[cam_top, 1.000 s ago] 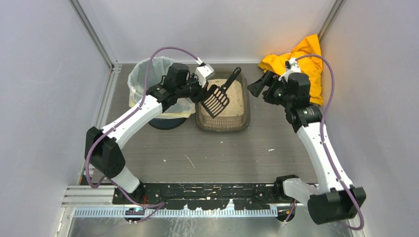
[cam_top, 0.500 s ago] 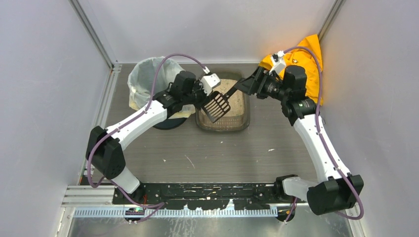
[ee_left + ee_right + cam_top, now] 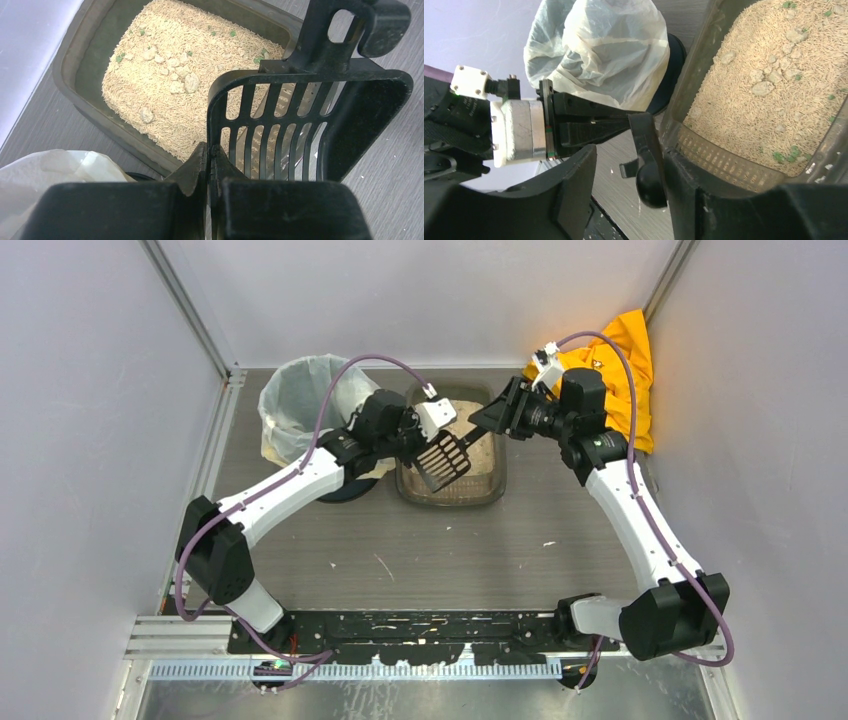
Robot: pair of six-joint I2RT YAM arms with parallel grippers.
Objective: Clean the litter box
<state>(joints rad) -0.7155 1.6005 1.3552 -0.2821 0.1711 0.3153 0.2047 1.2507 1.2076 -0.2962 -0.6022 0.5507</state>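
Observation:
The litter box [image 3: 452, 492] is a brown-grey tray of beige granules with pale clumps, mid-table; it also shows in the left wrist view [image 3: 80, 60] and the right wrist view [image 3: 694, 95]. My left gripper [image 3: 422, 446] is shut on the side wall of the black slotted scoop [image 3: 444, 460] and holds it above the box. In the left wrist view the gripper [image 3: 210, 155] pinches the scoop [image 3: 300, 125]. My right gripper [image 3: 492, 420] is open. In the right wrist view it [image 3: 631, 185] has the scoop's handle end [image 3: 650, 175] between its jaws, against the right finger.
A round bin [image 3: 298, 400] with a white bag liner stands left of the box, also in the right wrist view [image 3: 599, 50]. A crumpled orange cloth [image 3: 612, 358] lies at the back right. Small crumbs dot the grey tabletop [image 3: 440, 550].
My right gripper has swung left from beside the orange cloth to the scoop's handle. My left gripper has carried the scoop a little right and down over the box.

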